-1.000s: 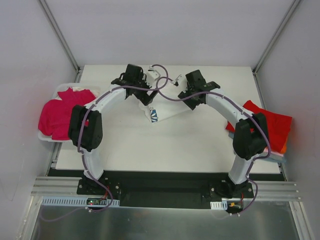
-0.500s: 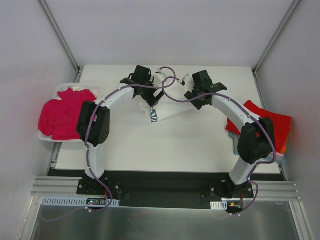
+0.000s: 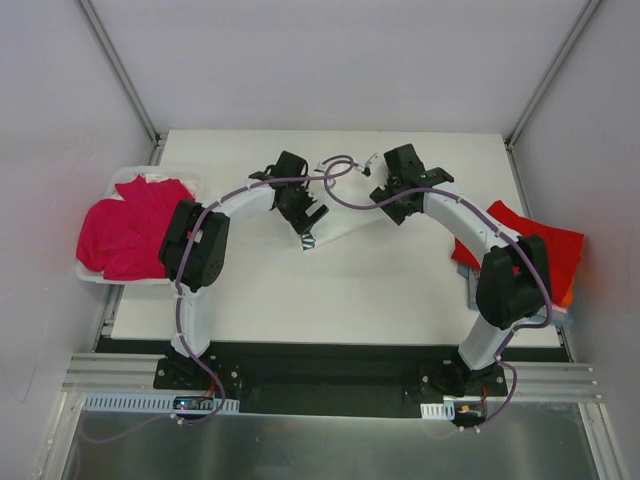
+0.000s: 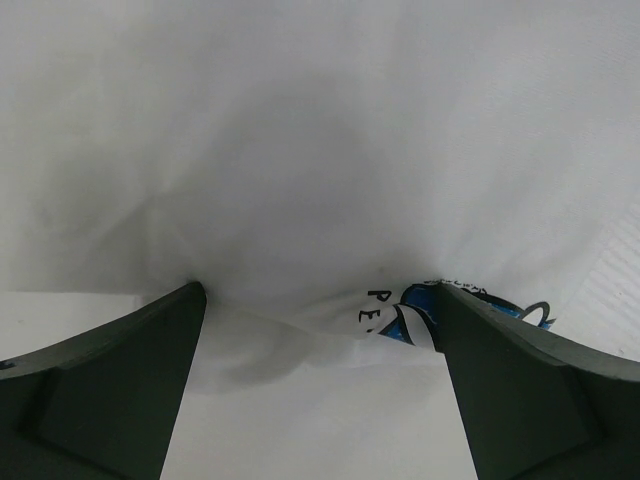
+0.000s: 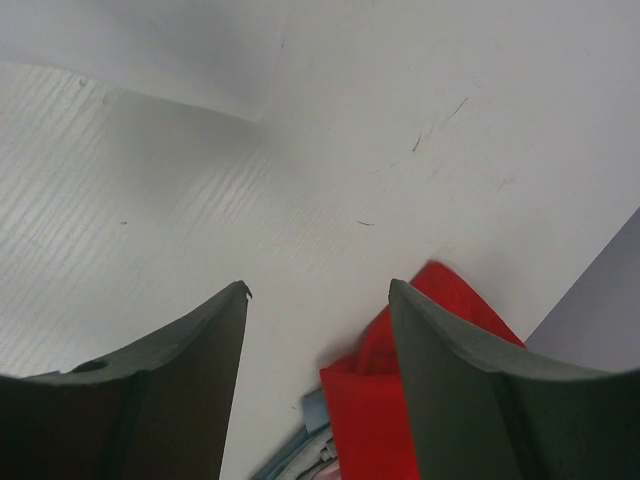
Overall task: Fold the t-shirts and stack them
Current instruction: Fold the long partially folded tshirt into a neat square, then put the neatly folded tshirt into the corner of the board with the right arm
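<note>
Folding of the white tee is the step in hand, and it looks only part done. No neat stack shows yet.

At the far left a magenta t-shirt (image 3: 125, 230) lies crumpled in a white bin (image 3: 95, 274) at the edge of the tabletop (image 3: 330, 290), waiting its turn.

The left claw (image 4: 318, 290) hangs low over the middle of the tabletop, its fingers spread wide and gripping nothing. The white t-shirt (image 4: 320, 130) lies directly under it, bunched into a loose, slanting heap at the far centre. Its folded lower edge shows a scrap of blue daisy print (image 4: 415, 322) and dark lettering (image 4: 377, 308).

The right claw (image 5: 318, 290) sits just beside the tee's right end, jaws apart and empty, with bare tabletop below it.

At the right edge a red t-shirt (image 3: 535, 245) tops a rumpled pile. A sliver of orange cloth (image 3: 568, 296) and some light-blue cloth (image 5: 312, 412) peep from beneath it.

The next move probably calls for both claws to come down on the white tee. Each would pinch an edge or corner through one layer only, then draw the cloth out flat before the next fold. The soft fabric will likely sag and slip, so a shallow pinch risks losing it.
</note>
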